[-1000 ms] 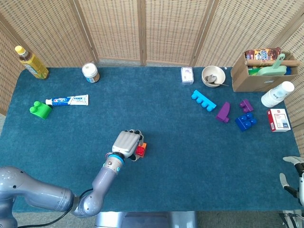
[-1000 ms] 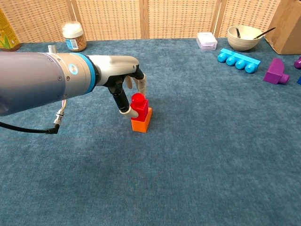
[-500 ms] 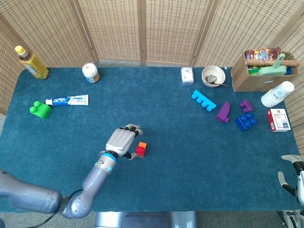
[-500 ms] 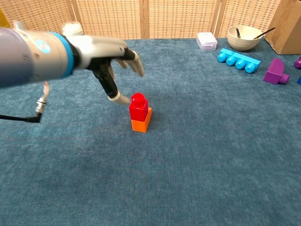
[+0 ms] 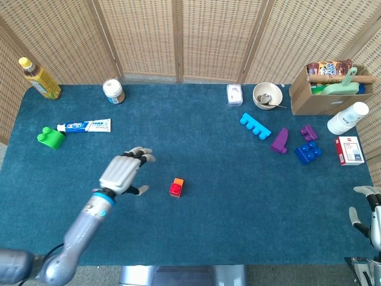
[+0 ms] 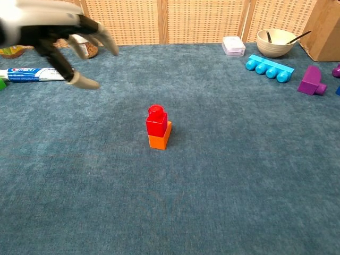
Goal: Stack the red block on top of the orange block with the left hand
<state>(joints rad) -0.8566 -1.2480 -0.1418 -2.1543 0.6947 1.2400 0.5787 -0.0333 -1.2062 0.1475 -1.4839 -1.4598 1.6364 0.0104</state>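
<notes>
The red block [image 6: 156, 121] stands on top of the orange block [image 6: 160, 140] in the middle of the blue cloth; from above the red block [image 5: 175, 189] covers most of the orange block [image 5: 178, 182]. My left hand [image 5: 122, 172] hovers well to the left of the stack, fingers spread, holding nothing. In the chest view the left hand [image 6: 64, 32] is raised at the upper left, blurred. My right hand [image 5: 366, 210] shows only at the lower right edge of the head view, off the cloth, with fingers apart.
A toothpaste tube [image 5: 84, 126] and green block [image 5: 50, 137] lie at the left. A jar [image 5: 113, 91] and bottle [image 5: 38, 78] stand at the back left. A bowl [image 5: 266, 95], cardboard box [image 5: 328, 88], blue and purple blocks [image 5: 280, 140] fill the right.
My left hand let go of the red block, opened, and drew back to the left and up. The red block stays on the orange one.
</notes>
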